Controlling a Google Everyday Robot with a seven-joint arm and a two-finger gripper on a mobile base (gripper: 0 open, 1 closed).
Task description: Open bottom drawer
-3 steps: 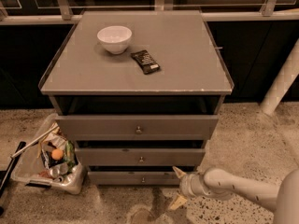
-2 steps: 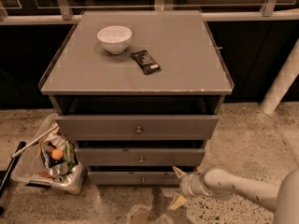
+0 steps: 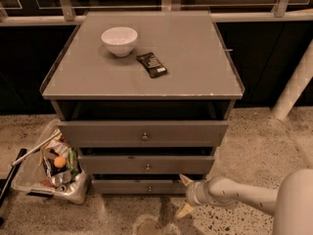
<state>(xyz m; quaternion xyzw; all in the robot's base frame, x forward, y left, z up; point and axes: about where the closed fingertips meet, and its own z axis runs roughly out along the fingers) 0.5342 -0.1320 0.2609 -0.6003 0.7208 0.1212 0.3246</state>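
Observation:
The bottom drawer (image 3: 142, 186) is the lowest and slimmest of three grey fronts on the cabinet, with a tiny metal knob (image 3: 149, 188) at its centre. It stands a little out from the cabinet body. My gripper (image 3: 185, 195) is low at the drawer's right end, just in front of it, on a white arm reaching in from the lower right. Its two pale fingers (image 3: 185, 180) are spread apart, one up and one down, with nothing between them. The gripper is well to the right of the knob.
The middle drawer (image 3: 146, 164) and the top drawer (image 3: 143, 133) sit above, each slightly out. A white bowl (image 3: 119, 40) and a dark snack packet (image 3: 151, 64) lie on the cabinet top (image 3: 195, 67). A clear bin of clutter (image 3: 51, 168) stands on the floor at left.

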